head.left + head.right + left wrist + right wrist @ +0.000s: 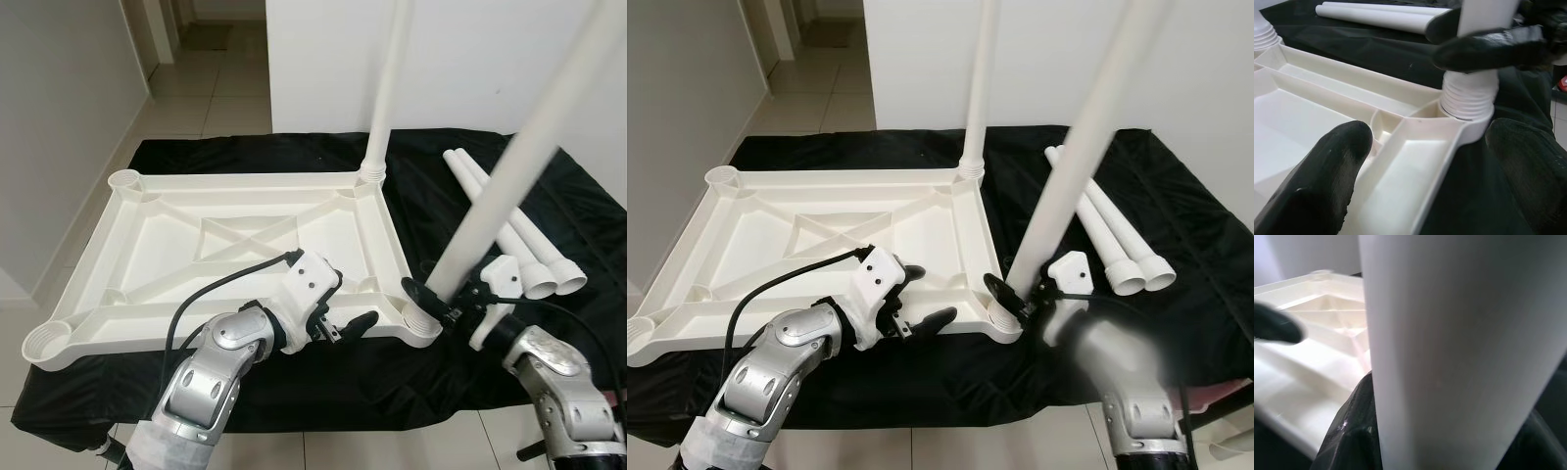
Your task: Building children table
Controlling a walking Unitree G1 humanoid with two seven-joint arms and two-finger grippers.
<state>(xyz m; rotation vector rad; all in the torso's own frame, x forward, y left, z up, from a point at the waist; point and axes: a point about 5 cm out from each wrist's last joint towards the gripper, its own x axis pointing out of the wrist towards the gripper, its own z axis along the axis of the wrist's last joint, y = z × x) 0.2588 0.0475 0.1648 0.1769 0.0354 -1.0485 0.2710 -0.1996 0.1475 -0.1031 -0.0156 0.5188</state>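
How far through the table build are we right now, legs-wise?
Done: one leg stands in the far right corner of the upturned tabletop. In hand: the right gripper is shut on a second leg, its ribbed end at the near right socket, tilted. The left gripper, fingers open, straddles the tabletop's near edge. Left: two loose legs on the black cloth and both left corner sockets.

We count one white tabletop [225,230], upside down. Two legs stand in its corners [390,88] [509,166], and two more legs lie loose [509,230].
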